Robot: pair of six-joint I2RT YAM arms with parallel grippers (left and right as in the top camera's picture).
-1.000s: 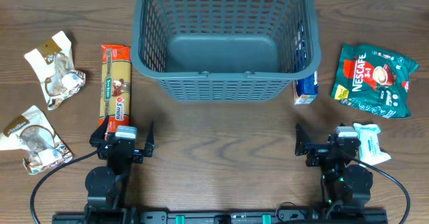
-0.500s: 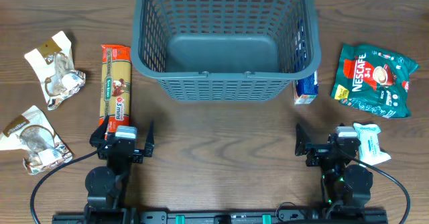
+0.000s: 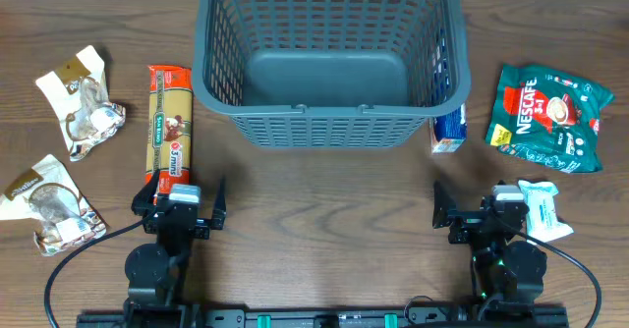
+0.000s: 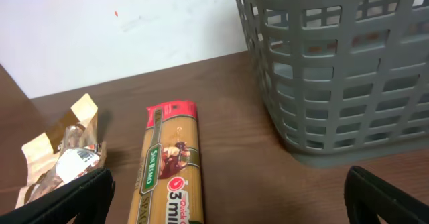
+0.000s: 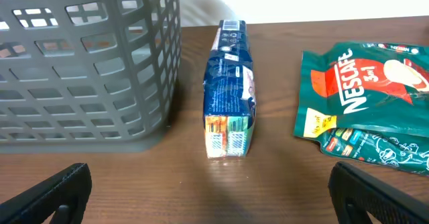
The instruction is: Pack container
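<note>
While left fingers and right fingers stay spread, the container sits unmoved.

Scene is lit evenly & fairly brightly from overhead. Soft, short shadows are cast onto the wooden table along the base of the container. Mild glare is seen on the Nescafé bag & a crinkled wrapper. Overhead view is sharp, w/ little edge distortion. In the left wrist view, the fingertips at the bottom corners are rendered dark & soft-edged. A pale sheen is shown on the table in front of the blue box.
</note>
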